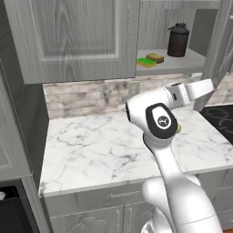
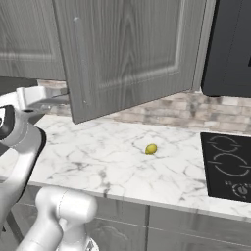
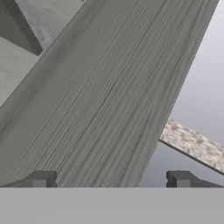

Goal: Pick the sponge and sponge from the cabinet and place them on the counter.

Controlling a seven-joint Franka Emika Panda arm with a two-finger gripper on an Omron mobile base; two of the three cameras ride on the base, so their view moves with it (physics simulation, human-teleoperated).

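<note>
The cabinet hangs above the counter with one door swung open, and in the right base view that open door juts out over the marble. On the pale shelf inside, the green sponge lies flat near the front edge, with the yellow-brown sponge just beside and behind it. A tall dark canister stands on the same shelf to their right, a little apart. The arm rises over the counter with its hand reaching right, toward the edge of the open door. In the hand view the gripper faces wood grain at close range, its two finger tips spread wide apart with nothing between them. A small yellow-green lemon sits on the counter, near the black stovetop. A brick backsplash runs under the cabinet.
</note>
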